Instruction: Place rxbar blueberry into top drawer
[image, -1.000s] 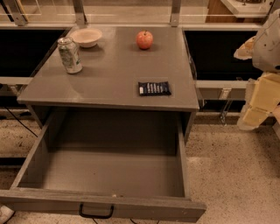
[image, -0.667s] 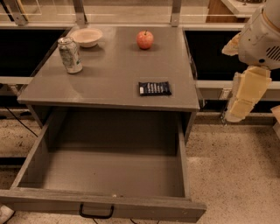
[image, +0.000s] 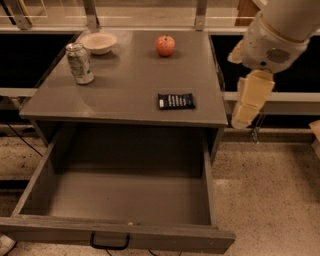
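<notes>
The rxbar blueberry (image: 176, 101) lies flat on the grey cabinet top (image: 125, 95), near its front right edge. It is a dark wrapper with white lettering. The top drawer (image: 40, 185) is pulled wide open below it, with a black handle (image: 110, 244) on its front panel. Nothing shows inside the drawer. My gripper (image: 251, 100) hangs from the white arm to the right of the cabinet, beyond its right edge and apart from the bar. It holds nothing.
A silver can (image: 80, 63) stands at the back left of the top. A white bowl (image: 99, 42) sits behind it. A red apple (image: 165, 45) sits at the back centre. Metal rails run behind the cabinet; speckled floor lies to the right.
The arm has swung left, bringing my gripper from the right edge of view to just beside the cabinet's right side. The bar, can, bowl, apple and drawer have not moved.
</notes>
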